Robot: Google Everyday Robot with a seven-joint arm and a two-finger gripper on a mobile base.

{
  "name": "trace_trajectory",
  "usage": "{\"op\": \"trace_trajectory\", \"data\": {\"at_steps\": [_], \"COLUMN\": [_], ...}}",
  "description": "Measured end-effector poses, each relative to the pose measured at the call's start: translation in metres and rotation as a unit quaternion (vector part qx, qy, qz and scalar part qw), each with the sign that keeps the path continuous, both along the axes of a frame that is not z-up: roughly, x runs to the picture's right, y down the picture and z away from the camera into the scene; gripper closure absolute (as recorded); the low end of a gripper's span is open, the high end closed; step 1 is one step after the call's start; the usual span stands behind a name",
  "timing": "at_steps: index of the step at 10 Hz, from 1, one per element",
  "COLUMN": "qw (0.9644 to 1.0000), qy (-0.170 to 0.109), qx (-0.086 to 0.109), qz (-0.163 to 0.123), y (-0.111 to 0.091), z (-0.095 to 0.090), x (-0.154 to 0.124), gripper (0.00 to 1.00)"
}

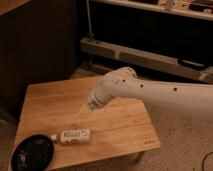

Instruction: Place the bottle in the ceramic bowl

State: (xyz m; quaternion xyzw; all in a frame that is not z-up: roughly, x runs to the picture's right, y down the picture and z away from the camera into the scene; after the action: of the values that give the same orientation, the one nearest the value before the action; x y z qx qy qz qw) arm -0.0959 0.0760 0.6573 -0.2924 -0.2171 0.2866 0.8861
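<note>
One spread, empty hand (84, 111) hovers over the wooden tabletop (50, 107); a glancing pinch could roll the pale white-capped bottle (74, 135).

The gripper (84, 110) is a pale blur over the counter (125, 125) middle, near the bottle (74, 135). Its arm (165, 95) runs off the right edge; ceramic bowl (33, 152) clipped by bottom edge. The label print is too small to read.

Dim, warm indoor light, strongest on the wooden table (125, 125).
The white arm (150, 92) is the brightest surface. The gripper (84, 110), mid-frame above the tabletop with fingers apart, glows pale yellow. The ceramic bowl (31, 137) at lower left shows faint glints, and the upper left lies in deep shadow.
</note>
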Motion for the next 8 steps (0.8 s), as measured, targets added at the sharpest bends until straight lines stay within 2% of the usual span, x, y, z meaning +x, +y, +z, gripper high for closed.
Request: {"op": "trace_trajectory", "data": {"at_steps": [1, 2, 3, 4, 5, 6, 7, 8], "qw": [0.9984, 0.9922, 0.9849, 0.9686, 0.9588, 0.9534, 0.9468, 0.9450], "qy": [-0.032, -0.066, -0.089, -0.113, -0.113, -0.096, -0.053, -0.031], "qx": [0.020, 0.045, 0.063, 0.088, 0.097, 0.102, 0.102, 0.098], "qz": [-0.041, -0.095, -0.135, -0.203, -0.242, -0.267, -0.301, -0.311], "y": [0.006, 0.013, 0.018, 0.029, 0.036, 0.039, 0.044, 0.049], "z": [-0.006, -0.010, -0.014, -0.021, -0.023, -0.023, -0.019, -0.014], "x": [-0.010, -0.020, -0.029, -0.049, -0.061, -0.069, -0.078, -0.081], "gripper": [0.35, 0.35, 0.35, 0.35, 0.35, 0.35, 0.35, 0.35]}}
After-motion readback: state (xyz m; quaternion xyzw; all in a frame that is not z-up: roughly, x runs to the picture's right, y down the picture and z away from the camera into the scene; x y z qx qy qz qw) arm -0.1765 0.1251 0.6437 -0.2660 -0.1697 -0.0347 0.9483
